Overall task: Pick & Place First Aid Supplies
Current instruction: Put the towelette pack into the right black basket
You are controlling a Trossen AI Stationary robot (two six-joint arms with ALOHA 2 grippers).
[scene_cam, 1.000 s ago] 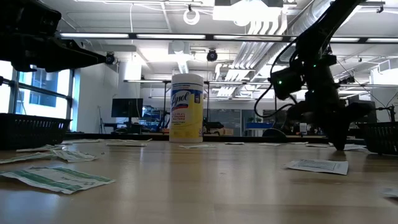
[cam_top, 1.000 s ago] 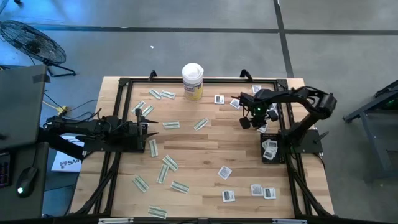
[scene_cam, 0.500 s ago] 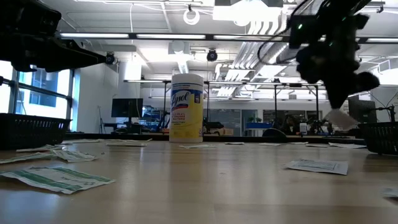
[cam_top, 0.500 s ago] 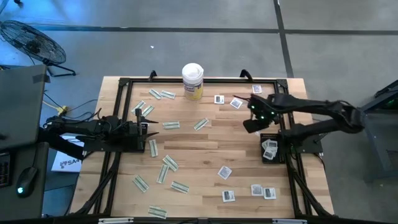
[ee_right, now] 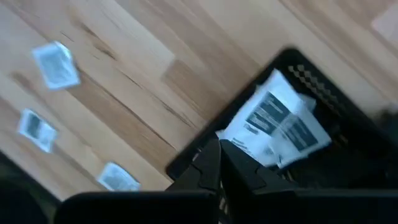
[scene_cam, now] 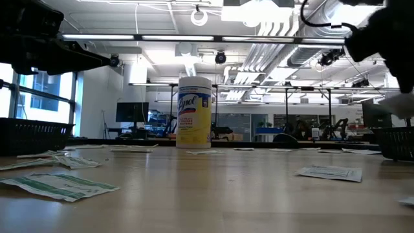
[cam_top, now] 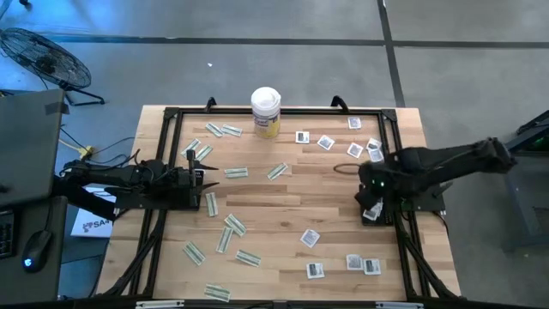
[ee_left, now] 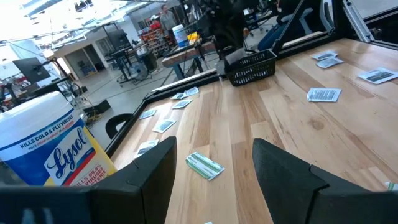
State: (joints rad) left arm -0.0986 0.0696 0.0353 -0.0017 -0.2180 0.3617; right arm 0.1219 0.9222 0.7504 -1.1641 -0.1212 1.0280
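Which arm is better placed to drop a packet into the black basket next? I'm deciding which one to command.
Right. The right gripper is shut on a white square packet directly over the black basket. The left gripper waits open at the table's opposite side, holding nothing.

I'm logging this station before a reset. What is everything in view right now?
table: one, light wood with black frame, centre.
canister: one, white lid and yellow label, table's far edge.
strip packets: about twelve, pale green-white, scattered over the left half.
square packets: about nine loose, white with dark mark, right half.
baskets: two, black, one at each side of the table; the right one holds white packets.
fan: one, dark, on the floor past the far left corner.
left gripper: dark, open, empty, over the left side.
right gripper: dark, shut on a held packet, white, above the right basket.
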